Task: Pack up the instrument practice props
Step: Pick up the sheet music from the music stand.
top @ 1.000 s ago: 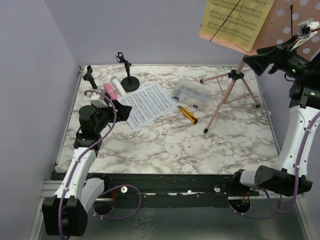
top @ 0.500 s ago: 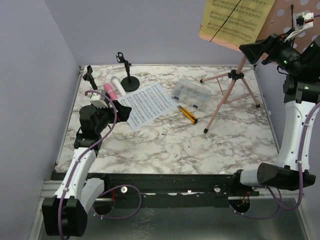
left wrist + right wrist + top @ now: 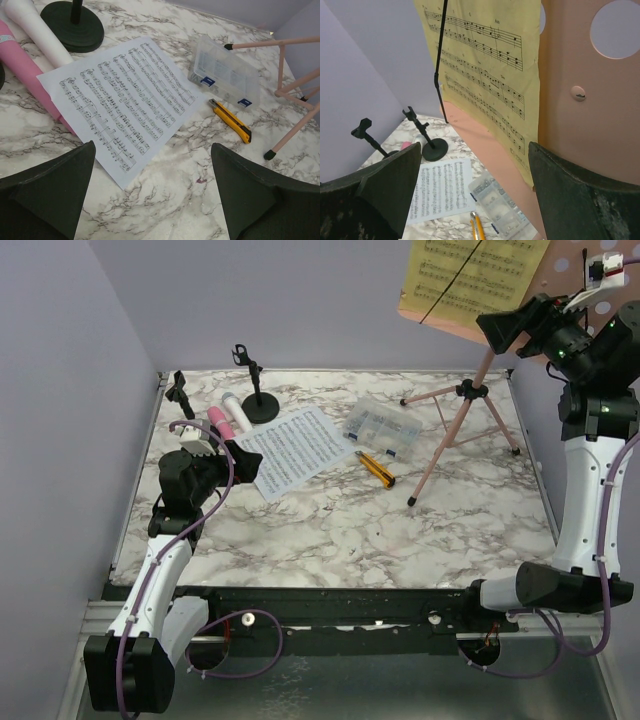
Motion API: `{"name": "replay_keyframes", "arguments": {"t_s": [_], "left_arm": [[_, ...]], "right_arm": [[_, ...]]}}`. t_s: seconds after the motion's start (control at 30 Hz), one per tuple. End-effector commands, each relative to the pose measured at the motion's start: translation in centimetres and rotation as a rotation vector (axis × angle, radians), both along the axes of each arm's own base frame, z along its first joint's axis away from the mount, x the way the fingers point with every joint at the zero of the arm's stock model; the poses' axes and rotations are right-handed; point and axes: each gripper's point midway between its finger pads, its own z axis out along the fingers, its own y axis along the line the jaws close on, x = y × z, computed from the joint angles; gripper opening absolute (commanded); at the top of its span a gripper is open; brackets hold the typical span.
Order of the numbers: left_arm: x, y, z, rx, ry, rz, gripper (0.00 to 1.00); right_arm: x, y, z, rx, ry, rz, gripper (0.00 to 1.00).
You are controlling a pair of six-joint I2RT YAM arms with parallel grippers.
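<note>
The pink perforated music rack (image 3: 563,288) stands on its tripod (image 3: 455,418) at the back right, with a yellow sheet-music page (image 3: 470,280) on it. My right gripper (image 3: 508,330) is open, raised beside the rack's lower edge; in its wrist view the yellow page (image 3: 490,60) hangs just ahead of its jaws (image 3: 476,170). A white page (image 3: 290,450) lies flat at left centre. Beside it lie a pink microphone (image 3: 220,423) and a white microphone (image 3: 236,410), near two black mic holders (image 3: 260,405) (image 3: 180,392). My left gripper (image 3: 234,454) is open and empty, raised over the table at the white page's (image 3: 125,95) near corner.
A clear compartment box (image 3: 380,427) and a yellow-and-black utility knife (image 3: 376,469) lie between the white page and the tripod legs. Walls close in the table on the left, back and right.
My right gripper has moved toward the back, closer to the yellow page's lower edge. The left arm has not moved.
</note>
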Motion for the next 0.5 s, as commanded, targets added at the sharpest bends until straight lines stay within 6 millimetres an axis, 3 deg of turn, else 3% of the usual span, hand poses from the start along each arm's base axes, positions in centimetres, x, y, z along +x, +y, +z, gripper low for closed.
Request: {"name": "replay_keyframes", "arguments": {"t_s": [0.0,0.27,0.47], "left_arm": [[-0.1,0.3,0.0,0.021,-0.009,0.012,0.99],[0.0,0.3,-0.1,0.023,-0.005,0.011,0.99],[0.0,0.3,-0.1,0.021,-0.003,0.011,0.99]], "right_arm": [[0.9,-0.9,0.2,0.017,0.008,-0.070,0.90],[-0.6,-1.3,1.4,0.039,0.005,-0.115,0.91],[-0.1,-1.5,0.1,0.077,0.046,-0.134,0.95]]}}
